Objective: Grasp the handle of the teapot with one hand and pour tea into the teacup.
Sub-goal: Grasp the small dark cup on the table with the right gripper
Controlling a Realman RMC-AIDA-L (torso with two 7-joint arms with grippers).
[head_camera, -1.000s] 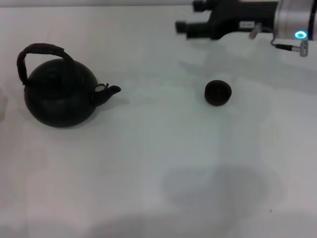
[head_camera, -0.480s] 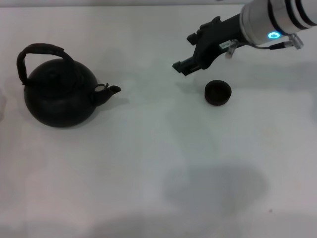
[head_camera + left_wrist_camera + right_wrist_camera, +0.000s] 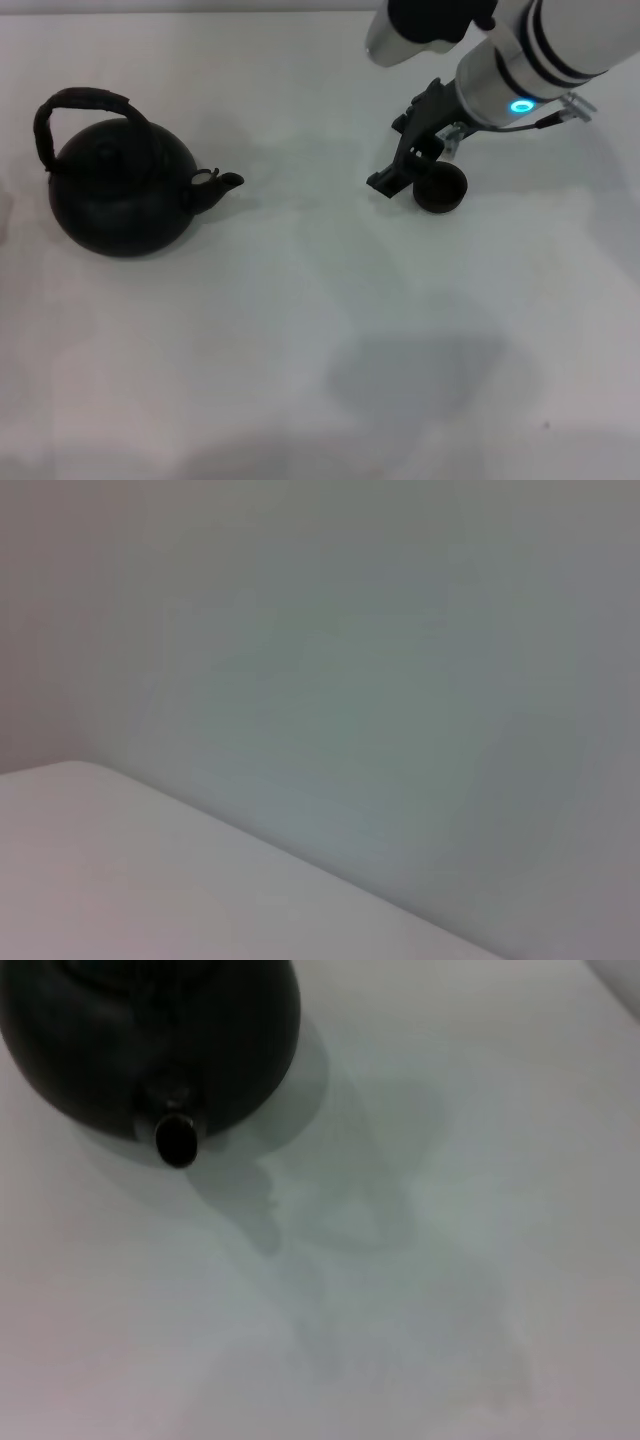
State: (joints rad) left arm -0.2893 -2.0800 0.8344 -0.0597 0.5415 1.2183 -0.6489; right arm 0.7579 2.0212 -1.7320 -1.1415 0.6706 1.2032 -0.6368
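Soft overhead light — faint, blurry shadows

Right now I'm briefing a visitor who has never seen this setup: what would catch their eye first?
First the big black teapot at the table's left, its arched handle untouched and its spout aimed toward the middle. Then the right arm reaching in from the upper right, its end effector low beside the small dark teacup. The white table makes both stand out.

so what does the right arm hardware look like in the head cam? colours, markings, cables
The right arm is a glossy white cylinder with black bands around it and a glowing cyan ring light. A thin dark cable with a silver plug runs beside the light. The right gripper is matte black and angular. The left arm is not in view.
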